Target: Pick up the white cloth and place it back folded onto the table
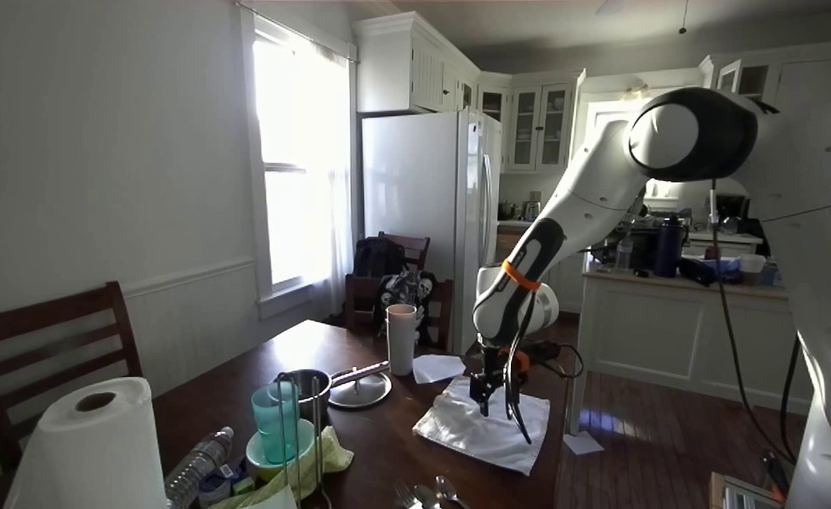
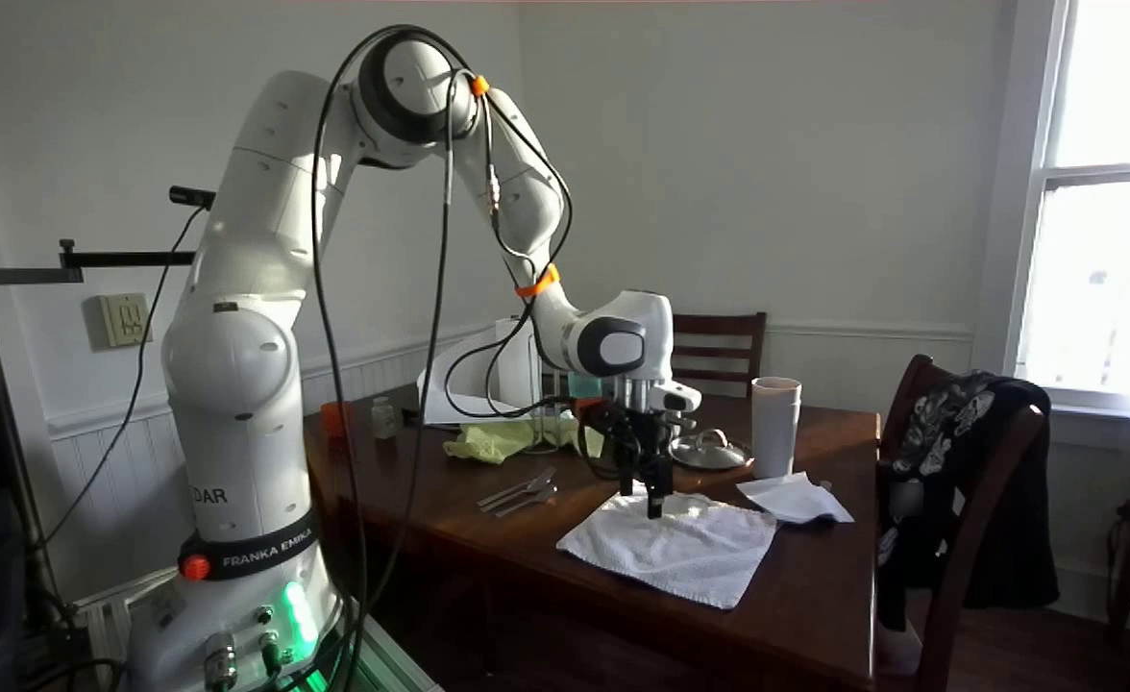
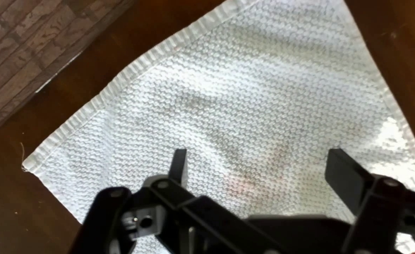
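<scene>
The white cloth lies spread out and slightly wrinkled on the dark brown table, near its edge. It also shows in an exterior view and fills most of the wrist view, with a ribbed hem along one side and faint pinkish marks. My gripper is open, with its two black fingers wide apart over the cloth and nothing between them. In both exterior views the gripper points down at the cloth; whether the fingertips touch it I cannot tell.
A folded white sheet, a tall white cup and a pot lid stand beyond the cloth. Cutlery lies beside it. A teal cup, a yellow-green cloth and a paper towel roll are farther along.
</scene>
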Robot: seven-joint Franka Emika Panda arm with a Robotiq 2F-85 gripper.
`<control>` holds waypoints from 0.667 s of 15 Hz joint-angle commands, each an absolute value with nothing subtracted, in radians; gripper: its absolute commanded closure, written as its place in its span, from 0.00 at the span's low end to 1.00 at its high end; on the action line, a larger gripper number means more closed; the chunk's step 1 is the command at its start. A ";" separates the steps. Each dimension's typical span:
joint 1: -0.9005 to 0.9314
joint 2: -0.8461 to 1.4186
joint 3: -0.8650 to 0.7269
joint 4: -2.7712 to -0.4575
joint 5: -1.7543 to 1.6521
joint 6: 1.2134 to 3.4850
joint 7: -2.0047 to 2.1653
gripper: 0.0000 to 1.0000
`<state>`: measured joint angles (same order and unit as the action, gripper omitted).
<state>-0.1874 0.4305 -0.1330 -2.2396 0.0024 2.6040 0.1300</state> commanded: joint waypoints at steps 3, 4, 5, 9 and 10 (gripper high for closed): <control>-0.223 0.573 -0.115 -2.084 0.110 2.605 0.095 0.00; -0.222 0.592 -0.118 -2.065 0.114 2.615 0.100 0.00; -0.225 0.609 -0.117 -2.044 0.121 2.611 0.100 0.00; -0.251 0.667 -0.097 -1.979 0.149 2.609 0.072 0.00; -0.262 0.679 -0.086 -1.968 0.160 2.607 0.059 0.00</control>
<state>-0.2194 0.6296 -0.1231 -2.0253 0.1089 2.6077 0.1122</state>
